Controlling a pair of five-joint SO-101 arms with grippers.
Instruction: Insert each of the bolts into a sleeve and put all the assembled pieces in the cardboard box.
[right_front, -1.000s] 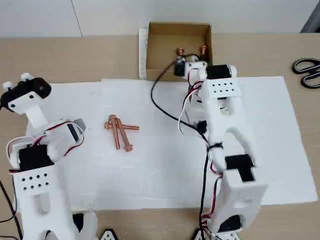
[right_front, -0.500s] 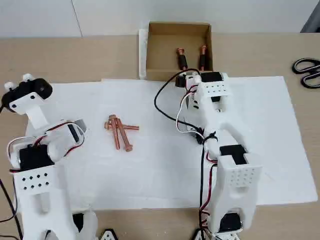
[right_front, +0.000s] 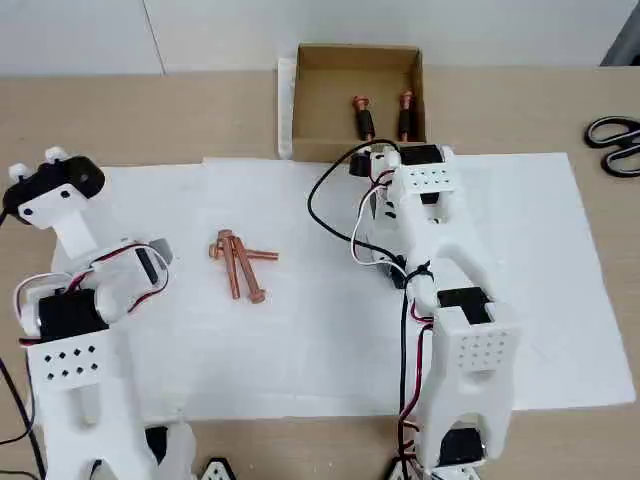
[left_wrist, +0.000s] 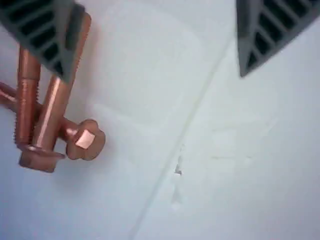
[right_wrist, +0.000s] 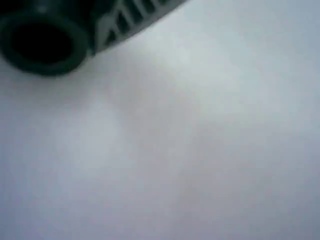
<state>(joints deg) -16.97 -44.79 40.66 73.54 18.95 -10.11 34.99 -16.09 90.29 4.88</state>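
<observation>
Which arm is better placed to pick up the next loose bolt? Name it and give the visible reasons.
Left. Its open hand hangs just beside the loose bolts on the white sheet. The right arm sits near the cardboard box, farther from the bolts.

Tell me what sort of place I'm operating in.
Probably a lab or hobby workbench: a wooden table under a white sheet, loose copper bolts, a cardboard box and scissors.
</observation>
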